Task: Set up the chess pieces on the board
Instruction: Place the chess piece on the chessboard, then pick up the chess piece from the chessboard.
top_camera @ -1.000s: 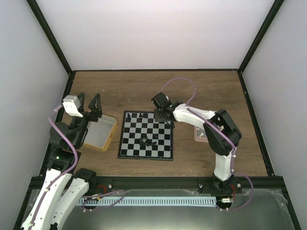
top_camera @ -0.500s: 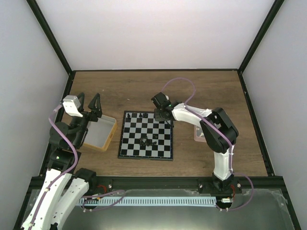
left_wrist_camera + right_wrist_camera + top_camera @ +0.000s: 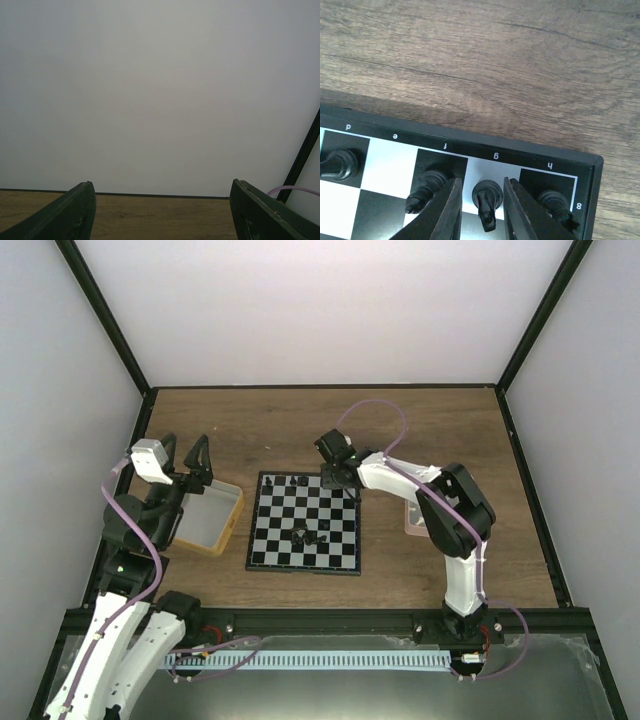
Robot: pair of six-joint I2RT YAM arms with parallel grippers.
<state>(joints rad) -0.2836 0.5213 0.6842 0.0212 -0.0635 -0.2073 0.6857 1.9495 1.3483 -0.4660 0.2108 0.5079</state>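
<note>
Closest to the arm bases, a small huddle of chess pieces [image 3: 312, 536] stands mid-board, well short of the right gripper [image 3: 481, 180] on its near side. The board [image 3: 275, 545] lies flat on the wooden table [image 3: 250, 430]. A yellow-rimmed tray [image 3: 232, 518] sits just off its left edge, and a pinkish tray [image 3: 412, 520] sits off its right edge, partly under the right arm.

The left gripper [image 3: 187, 440] hangs raised over the yellow-rimmed tray. Its fingers are spread wide with nothing between them, and its own camera sees only bare wall and a strip of table.

Farther out, the right gripper is down at the board's far right corner. Its two fingers [image 3: 447, 210] are drawn close on either side of one dark piece [image 3: 487, 197], which stands on the white square marked g in the back rank. Whether they pinch it or only flank it, I cannot tell.

Another piece [image 3: 425, 187] stands just outside its left finger on the f square. A third [image 3: 552, 200] stands just outside the right finger on the corner h square. A fourth [image 3: 340, 165] is farther left on d. Past the fingertips there is only the board's black border, then open wood.
</note>
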